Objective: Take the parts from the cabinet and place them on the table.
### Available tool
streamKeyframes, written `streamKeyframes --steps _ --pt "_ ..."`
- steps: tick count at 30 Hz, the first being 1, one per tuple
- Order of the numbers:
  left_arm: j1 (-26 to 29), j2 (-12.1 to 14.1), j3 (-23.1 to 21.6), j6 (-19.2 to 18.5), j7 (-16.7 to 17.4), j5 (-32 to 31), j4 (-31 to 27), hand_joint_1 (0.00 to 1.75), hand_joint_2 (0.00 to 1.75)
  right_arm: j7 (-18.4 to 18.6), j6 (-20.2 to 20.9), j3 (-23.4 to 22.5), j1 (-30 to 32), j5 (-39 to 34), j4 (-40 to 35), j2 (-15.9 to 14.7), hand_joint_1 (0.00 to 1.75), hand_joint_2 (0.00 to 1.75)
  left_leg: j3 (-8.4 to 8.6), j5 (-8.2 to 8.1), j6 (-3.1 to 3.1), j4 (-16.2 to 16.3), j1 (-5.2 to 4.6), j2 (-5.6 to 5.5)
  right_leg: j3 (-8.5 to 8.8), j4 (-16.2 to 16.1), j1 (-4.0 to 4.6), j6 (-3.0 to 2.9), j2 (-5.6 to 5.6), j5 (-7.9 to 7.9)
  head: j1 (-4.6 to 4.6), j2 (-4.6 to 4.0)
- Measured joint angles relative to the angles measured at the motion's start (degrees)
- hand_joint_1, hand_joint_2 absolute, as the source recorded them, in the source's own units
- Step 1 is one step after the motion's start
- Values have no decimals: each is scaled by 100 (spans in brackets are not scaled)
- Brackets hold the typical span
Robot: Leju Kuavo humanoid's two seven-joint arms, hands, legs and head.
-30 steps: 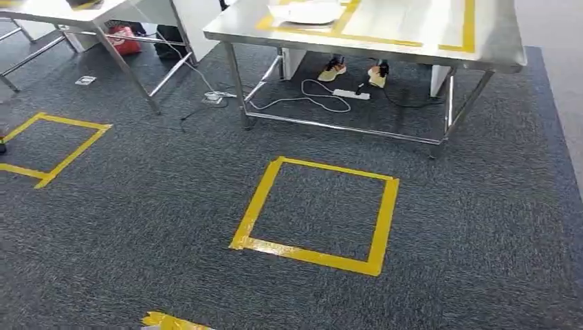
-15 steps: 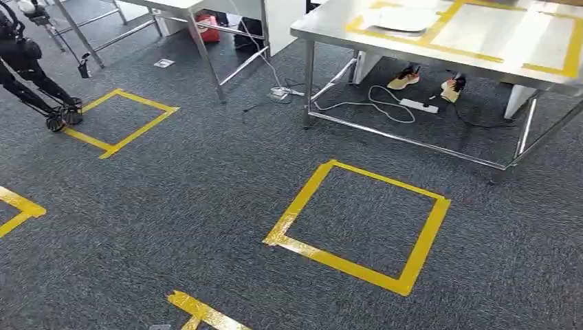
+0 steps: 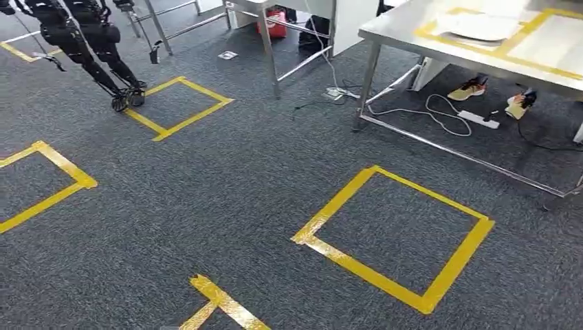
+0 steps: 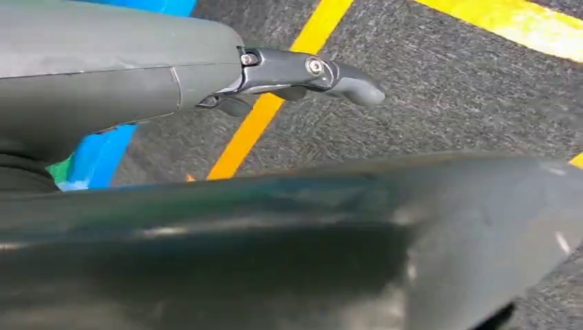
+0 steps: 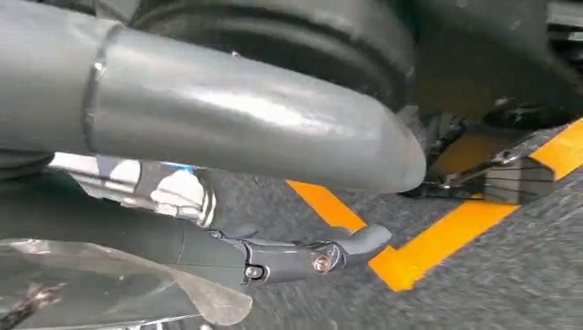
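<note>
In the head view a black jointed figure (image 3: 82, 41) stands at the far left on grey carpet (image 3: 206, 206), its feet at the corner of a yellow tape square (image 3: 194, 119). Part of another tape square (image 3: 69, 165) lies nearer, at the left edge. Further right, a red bag (image 3: 275, 20) sits on the floor behind a steel table leg. A third tape square (image 3: 357, 271) is marked on the carpet in front of the steel surface (image 3: 405, 24) at the upper right. That surface carries yellow tape outlines, and a flat white item (image 3: 481, 26) lies within one of them. I cannot tell whether this item is one of the parts. Under the surface are a person's two shoes (image 3: 467, 89) and a white power strip (image 3: 478, 118) with a looped cable. In the left wrist view the left hand (image 4: 137, 75) hangs over carpet and tape with its dark fingers (image 4: 344, 79) stretched out. A broad dark blurred shape crosses the frame beneath them, so I cannot tell whether they hold anything. In the right wrist view the right hand (image 5: 227, 124) shows its fingers (image 5: 302, 258) extended, with a clear crinkled sheet (image 5: 89, 275) close beside them. I cannot tell whether they grip it.
</note>
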Motion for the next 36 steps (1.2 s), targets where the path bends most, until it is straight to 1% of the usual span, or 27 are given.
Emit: streamKeyframes --steps 3,4,5,6,8,9,10,12,13,14,16,18,19,20,21,23,24,25,26,27,28,29,30,33,34,35,36 --pt "40 15 -7 18 7 0 0 0 0 15 0 96 -63 26 -35 2 0 0 -18 10 92 -34 -9 -197 121 -43 -15 85 -161 -21 -2 0" --pt "52 17 -7 22 11 2 0 0 0 20 0 116 -74 39 -48 2 0 0 -1 38 129 -63 26 -240 72 19 -39 118 97 -113 22 0" --pt "47 28 -7 29 15 2 0 0 0 17 0 140 -76 55 -48 2 0 0 -9 44 155 -67 34 -292 -52 275 -49 115 424 -289 48 0" --pt "31 31 -7 33 17 7 0 0 0 17 0 164 -73 88 -48 2 0 0 -18 49 174 -66 34 -356 -278 753 -51 116 562 -526 63 0" --pt "22 37 -7 48 17 20 0 0 0 26 -4 217 -63 107 -48 2 0 0 -20 46 190 -64 18 -499 -776 1704 -41 113 622 -845 68 0" --pt "23 39 -7 57 17 31 0 0 0 26 -11 236 -50 107 -50 7 0 0 -15 44 193 -62 10 -585 -925 1909 -41 102 624 -827 64 0" --pt "24 46 -7 70 17 44 0 0 0 26 -11 245 -46 112 -57 7 0 0 -5 44 193 -60 6 -674 -938 1812 -41 92 627 -649 61 0" --pt "28 50 -7 92 17 53 0 0 0 26 -24 271 -48 125 -63 11 0 0 16 40 187 -48 7 -871 -604 902 -49 69 702 -30 64 0" --pt "27 50 -7 96 15 55 0 0 0 24 -24 293 -49 129 -63 11 0 0 18 29 169 -34 12 -955 -392 365 -65 55 910 238 68 0" --pt "26 50 -7 98 15 59 0 0 0 24 -24 304 -47 129 -63 11 0 0 -3 23 136 -19 -2 -1017 -331 231 -85 53 1216 136 57 0" --pt "12 55 -7 99 13 72 0 0 0 24 -28 333 -44 129 -63 31 0 0 -76 39 73 22 27 -1133 -269 147 -81 52 1166 134 59 0" --pt "51 63 -7 101 4 103 2 0 0 24 -57 352 -79 142 -79 39 0 0 -125 69 5 19 56 -1285 -246 140 -62 0 1047 155 57 0" --pt "59 79 -7 101 -2 105 2 0 0 11 -94 365 -80 151 -85 55 0 0 -134 16 -12 84 49 -1087 -230 109 -93 -48 946 185 59 0" --pt "64 79 -7 101 -11 105 2 0 0 6 -103 376 -78 162 -87 57 0 0 -204 -107 -51 250 17 -757 -215 104 -82 -79 883 176 13 0" --pt "53 79 -7 92 -20 103 2 0 0 0 -116 381 -70 184 -90 77 0 0 -394 -340 -85 648 24 -575 -208 105 -65 -104 781 165 -7 0" --pt "25 79 -7 90 -35 105 2 0 0 2 -122 383 -48 192 -90 89 0 0 -833 -729 -119 1560 44 -475 -197 107 -53 -134 557 139 -4 0" --pt "28 79 -7 88 -37 107 2 0 0 2 -127 385 -43 190 -90 90 0 0 -952 -762 -129 1802 56 -465 -191 108 -52 -137 457 128 -6 0" --pt "42 79 -7 85 -37 114 2 0 0 2 -127 387 -46 193 -90 90 0 0 -926 -668 -134 1759 67 -458 -178 108 -52 -134 376 115 -4 0" --pt "59 81 -7 85 -46 118 2 0 0 2 -127 387 -55 199 -92 92 0 0 -799 -472 -130 1506 73 -447 -162 108 -52 -129 301 101 -4 0" --pt "71 83 -7 85 -63 120 2 0 0 2 -127 387 -65 206 -94 96 0 0 -553 -214 -114 1036 72 -407 -131 107 -52 -122 227 82 -2 0" --pt "71 87 -4 90 -92 123 2 0 0 2 -129 389 -75 208 -94 105 0 0 -265 30 -83 492 59 -259 -94 106 -52 -97 162 54 -6 0" --pt "64 90 -4 92 -116 129 2 0 0 2 -136 392 -77 208 -94 118 0 0 -85 38 -47 143 14 56 -71 104 -42 -58 97 25 -2 0" --pt "38 90 -4 103 -140 136 2 0 0 2 -149 394 -80 208 -96 122 0 0 -53 6 -3 48 -49 111 -108 124 2 -8 37 -15 -13 0" --pt "84 90 4 190 -184 166 2 0 0 2 -188 424 -108 210 -109 149 0 0 -89 -6 48 61 -56 -86 40 52 2 45 -170 -27 5 0" --pt "91 88 7 203 -190 173 2 0 0 0 -197 429 -116 210 -120 153 0 0 -39 41 107 -21 -3 -162 20 59 -8 84 -175 -80 -2 0" --pt "107 85 9 221 -199 177 2 0 0 -2 -197 433 -124 214 -120 153 0 0 -28 52 125 -43 2 -212 -26 160 -28 102 188 -174 42 0" --pt "102 74 11 238 -205 188 2 0 0 -4 -197 435 -115 217 -120 153 0 0 -40 63 159 -43 8 -273 -173 467 -43 99 435 -358 53 0"
